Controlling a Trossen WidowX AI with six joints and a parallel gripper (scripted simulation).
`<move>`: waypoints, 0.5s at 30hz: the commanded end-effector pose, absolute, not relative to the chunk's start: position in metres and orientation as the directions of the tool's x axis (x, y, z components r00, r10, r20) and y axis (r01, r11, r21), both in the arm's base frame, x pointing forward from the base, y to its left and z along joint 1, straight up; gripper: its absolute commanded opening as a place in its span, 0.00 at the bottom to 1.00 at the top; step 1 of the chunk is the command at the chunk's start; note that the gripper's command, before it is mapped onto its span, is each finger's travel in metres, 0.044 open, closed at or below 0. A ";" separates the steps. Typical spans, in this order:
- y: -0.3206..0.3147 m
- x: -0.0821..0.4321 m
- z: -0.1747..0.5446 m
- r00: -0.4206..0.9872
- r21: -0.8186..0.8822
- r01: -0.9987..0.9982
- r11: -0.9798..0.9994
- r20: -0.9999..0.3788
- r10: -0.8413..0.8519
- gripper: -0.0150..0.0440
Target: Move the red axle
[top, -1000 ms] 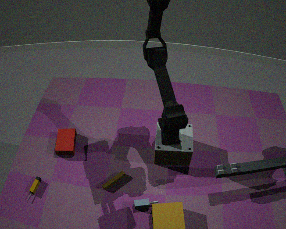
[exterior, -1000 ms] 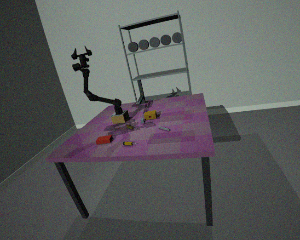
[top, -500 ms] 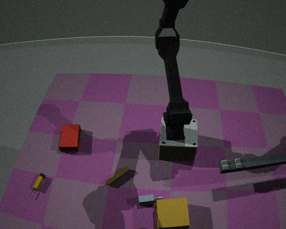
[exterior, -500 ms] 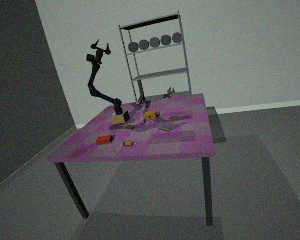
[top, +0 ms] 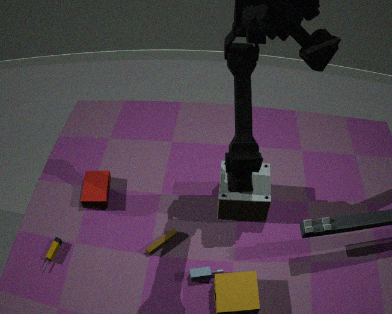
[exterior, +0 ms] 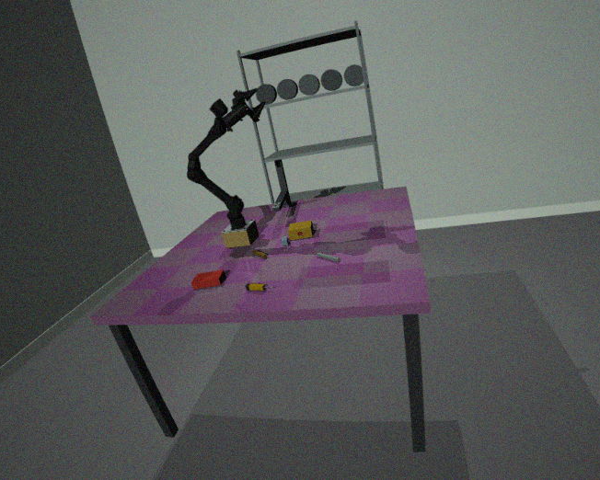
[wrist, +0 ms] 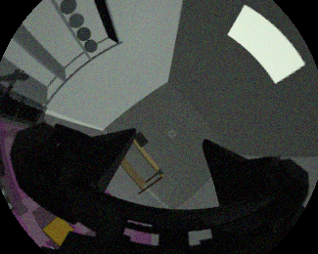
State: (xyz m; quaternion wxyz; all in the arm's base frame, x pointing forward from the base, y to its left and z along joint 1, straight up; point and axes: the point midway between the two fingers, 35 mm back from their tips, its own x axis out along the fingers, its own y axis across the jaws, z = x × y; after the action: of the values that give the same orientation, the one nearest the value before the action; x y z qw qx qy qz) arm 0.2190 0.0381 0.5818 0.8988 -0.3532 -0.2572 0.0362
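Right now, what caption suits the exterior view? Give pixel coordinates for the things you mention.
Black robot arm [exterior: 202, 177], gripper [exterior: 259, 105] open, raised above a pink checkered table [exterior: 341, 297].

Pink-and-mauve checkered tabletop [top: 202, 124] [exterior: 341, 289], red box [top: 96, 187] [exterior: 208, 280], yellow box [top: 237, 291] [exterior: 301, 230] [wrist: 58, 231], black arm [top: 243, 101] [exterior: 212, 188]

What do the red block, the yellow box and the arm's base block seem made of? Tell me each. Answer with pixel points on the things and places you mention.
Red block [top: 95, 186] [exterior: 207, 280]: perhaps painted wood or plastic; even matte colour.
Yellow box [top: 235, 291] [exterior: 301, 231] [wrist: 58, 231]: likewise, flat and unshiny.
Base block [top: 244, 209] [exterior: 236, 238]: possibly a brushed-metal top, grey and faintly streaked; tan sides, material unclear.
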 end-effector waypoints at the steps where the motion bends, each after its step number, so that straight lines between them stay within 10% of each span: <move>1: 0.027 0.252 0.549 0.926 -0.585 0.035 0.810 0.324 0.195 1.00; 15: -0.038 0.359 0.346 0.940 0.021 0.027 0.999 -0.340 -0.018 1.00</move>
State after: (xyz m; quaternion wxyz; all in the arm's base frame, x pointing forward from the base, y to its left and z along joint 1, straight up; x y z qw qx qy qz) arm 0.3502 -0.0228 0.3890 0.9928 -0.0531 0.1055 0.0195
